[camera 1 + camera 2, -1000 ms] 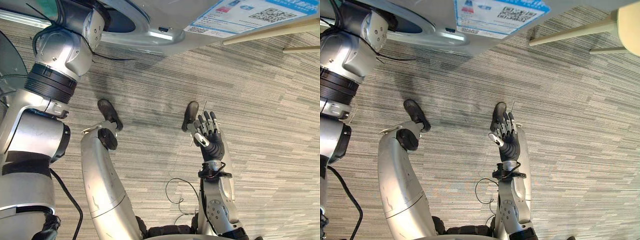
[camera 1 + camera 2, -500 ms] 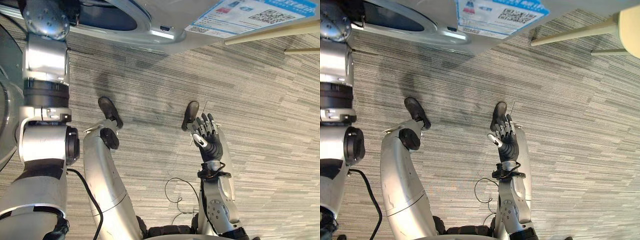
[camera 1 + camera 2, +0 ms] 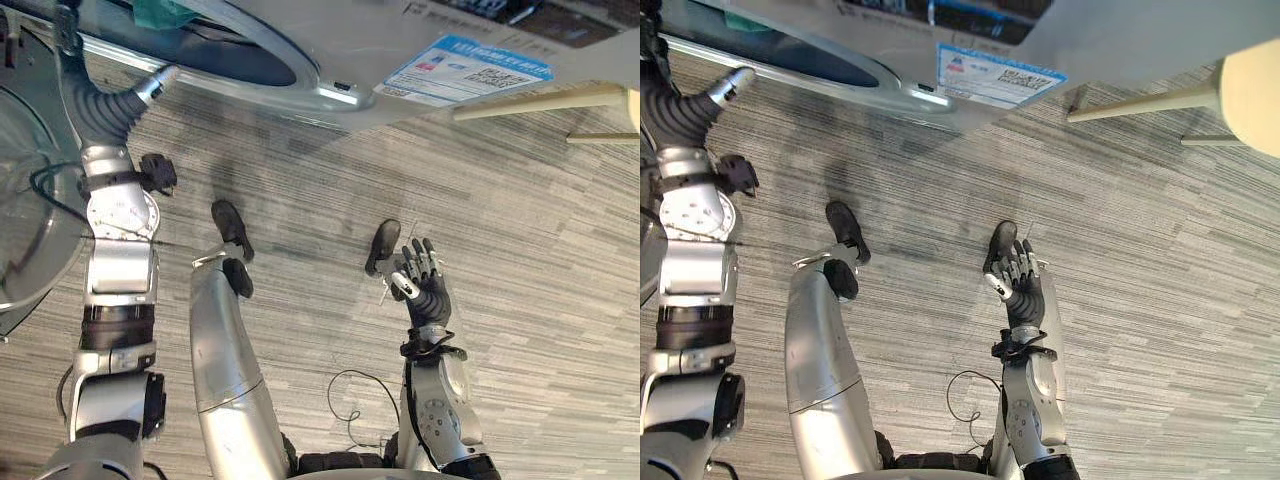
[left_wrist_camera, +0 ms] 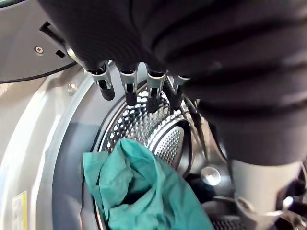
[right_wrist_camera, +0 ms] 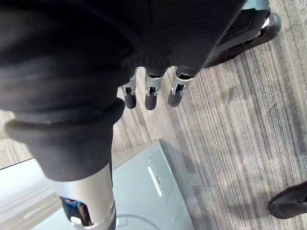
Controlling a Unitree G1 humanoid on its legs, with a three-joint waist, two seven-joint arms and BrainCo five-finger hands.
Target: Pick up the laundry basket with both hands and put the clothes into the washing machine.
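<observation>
The left hand is hovering at the mouth of the washing machine, far left in the scene. Its fingers are lying straight and relaxed, gripping nothing and pointing into the perforated drum. Just past those fingertips, and apart from them, the teal cloth is lying bunched in the opening. Part of it is sitting inside the drum and part seems to be draping over the near rim, so its length is running roughly along the hand's pointing line, rim to inside. Any finishing push would likely be going straight ahead, deeper into the drum. The right hand is hovering open, palm down, over the striped floor at near right, well apart from the machine, making the left arm much the nearer. The round glass door is standing open at the left.
</observation>
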